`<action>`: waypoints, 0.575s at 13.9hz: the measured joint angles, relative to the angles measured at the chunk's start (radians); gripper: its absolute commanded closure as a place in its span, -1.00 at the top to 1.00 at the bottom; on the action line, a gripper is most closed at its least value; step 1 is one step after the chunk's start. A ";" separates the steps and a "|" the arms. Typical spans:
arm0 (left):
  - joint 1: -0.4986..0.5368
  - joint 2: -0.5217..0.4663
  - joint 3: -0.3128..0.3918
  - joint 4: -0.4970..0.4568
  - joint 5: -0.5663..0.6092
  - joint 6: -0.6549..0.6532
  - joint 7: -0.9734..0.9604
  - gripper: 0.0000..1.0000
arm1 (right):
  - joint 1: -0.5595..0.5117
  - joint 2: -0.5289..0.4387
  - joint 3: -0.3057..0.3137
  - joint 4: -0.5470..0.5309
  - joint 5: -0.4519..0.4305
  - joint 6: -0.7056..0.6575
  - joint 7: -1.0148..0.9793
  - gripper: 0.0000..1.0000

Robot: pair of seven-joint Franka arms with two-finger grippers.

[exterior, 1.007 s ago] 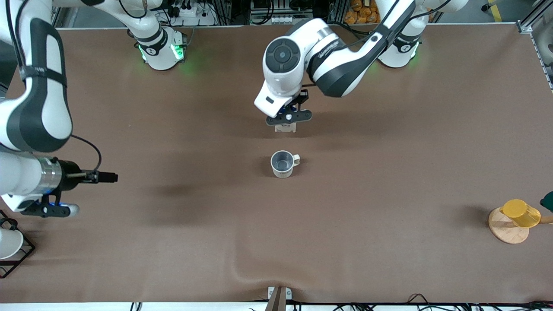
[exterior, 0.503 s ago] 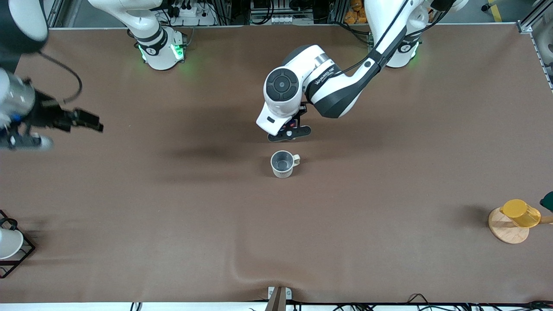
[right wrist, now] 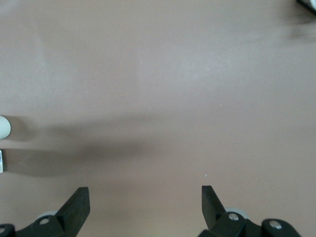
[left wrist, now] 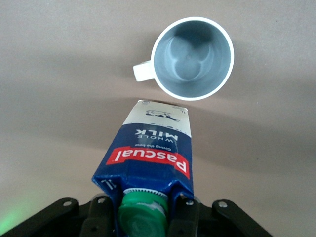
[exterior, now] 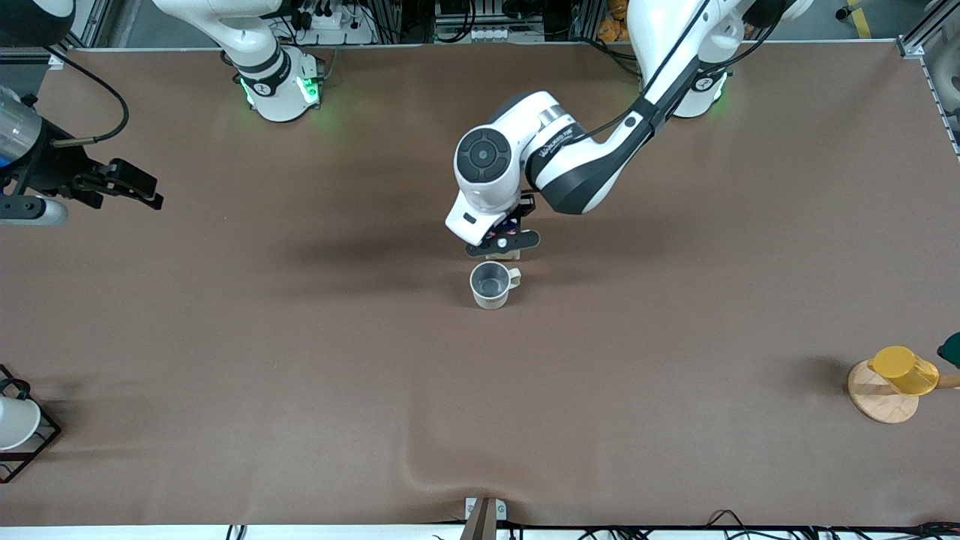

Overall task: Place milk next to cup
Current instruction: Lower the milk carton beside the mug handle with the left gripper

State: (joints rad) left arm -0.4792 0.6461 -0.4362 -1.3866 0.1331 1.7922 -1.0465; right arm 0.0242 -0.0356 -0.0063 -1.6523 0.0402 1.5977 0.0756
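1. Near the middle of the brown, matte counter (exterior: 300, 420) stands the cup (exterior: 491, 284), a beige-white glazed ceramic mug with a round rim, smooth grey inside and a small loop handle turned toward the left arm's end of the counter.
2. Just beside the cup, on the side farther from the front camera, is the milk (left wrist: 148, 165), a small dark blue gable-top carton of glossy card with a ribbed green round cap, a red band with white lettering and a white-grey lower panel.
3. From the left wrist view the carton's base sits close to the cup's rim without touching it; whether it rests on the counter I cannot tell.
4. Over the carton, the left gripper (exterior: 501, 241) points downward, its black fingers (left wrist: 183, 217) closed against the carton's top on either side of the cap, with the white forearm bent in from its base.
5. Well apart from the cup, toward the right arm's end of the counter, the right gripper (right wrist: 143, 210) hangs in the air, its dark fingers spread wide and holding nothing.
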 measured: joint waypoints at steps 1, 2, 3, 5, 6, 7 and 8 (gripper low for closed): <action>0.000 0.005 0.000 0.000 0.001 0.012 0.000 -1.00 | 0.000 0.007 0.000 0.023 -0.009 0.000 0.001 1.00; 0.000 0.008 0.000 0.000 0.001 0.022 0.000 -1.00 | 0.000 0.013 0.000 0.040 -0.012 -0.003 0.003 1.00; 0.000 0.008 0.000 0.000 0.001 0.030 0.000 -1.00 | 0.000 0.018 0.000 0.050 -0.014 -0.005 0.004 1.00; 0.000 0.008 0.000 0.002 0.002 0.038 0.000 -1.00 | 0.000 0.022 0.000 0.055 -0.017 -0.011 0.005 1.00; 0.000 0.009 0.000 0.002 0.005 0.039 0.000 -1.00 | 0.000 0.024 0.000 0.056 -0.018 -0.012 0.006 1.00; 0.000 0.011 0.000 0.002 0.009 0.045 0.000 -1.00 | 0.000 0.025 0.000 0.057 -0.019 -0.013 0.007 1.00; 0.000 0.013 0.000 0.002 0.012 0.053 0.000 -1.00 | 0.000 0.025 0.000 0.058 -0.019 -0.014 0.008 1.00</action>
State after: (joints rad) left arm -0.4794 0.6591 -0.4362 -1.3850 0.1453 1.8452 -1.0464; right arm 0.0240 -0.0105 -0.0067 -1.5946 0.0211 1.5839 0.0832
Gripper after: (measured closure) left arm 0.696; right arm 0.000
